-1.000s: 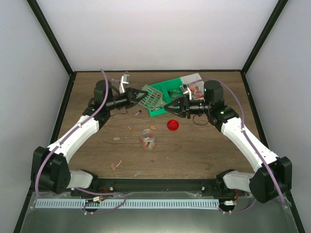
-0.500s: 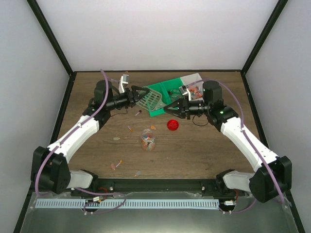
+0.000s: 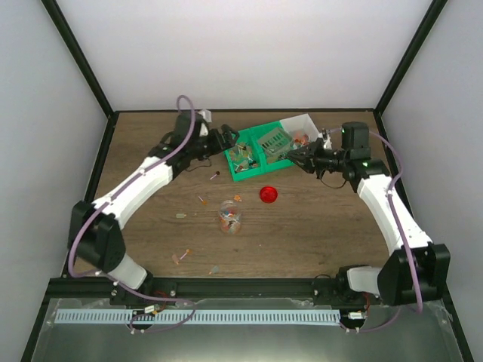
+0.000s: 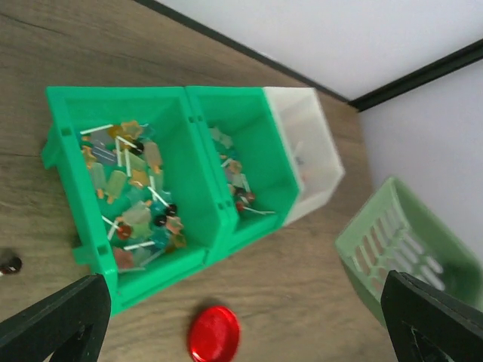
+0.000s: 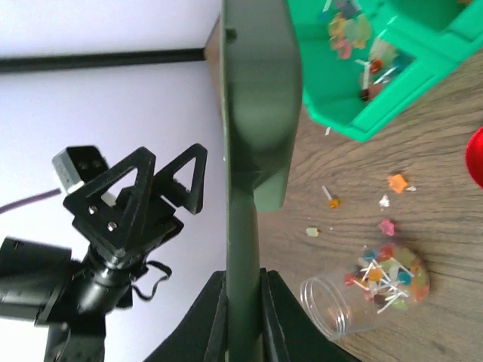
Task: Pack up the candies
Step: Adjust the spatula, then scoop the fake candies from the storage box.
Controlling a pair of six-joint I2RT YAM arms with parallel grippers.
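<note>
White walls and black frame bars close in a brown wooden tabletop (image 3: 317, 234). The candies (image 4: 134, 194) are tiny sweets in orange, pink, teal and brown, many on thin white sticks. Most of them fill two joined green bins (image 4: 194, 151) at the middle of the far edge. A white bin (image 4: 313, 162) touches these on the side toward the right edge. More candies sit in a clear jar (image 5: 366, 290) lying on its side at the middle of the table, and a few lie loose on the wood between the jar and the near-left corner. A round red lid (image 3: 268, 194) lies flat near the jar, toward the right edge.

The left arm (image 3: 143, 185) stretches from the near-left corner toward the far edge. The left gripper (image 3: 229, 140) hovers just beside the green bins, fingers spread wide with nothing between them. The right arm (image 3: 385, 211) runs along the right edge, bends and turns inward. The right gripper (image 5: 241, 275) is clamped on the handle of a green slotted scoop (image 4: 407, 253), held above the table near the white bin.
</note>
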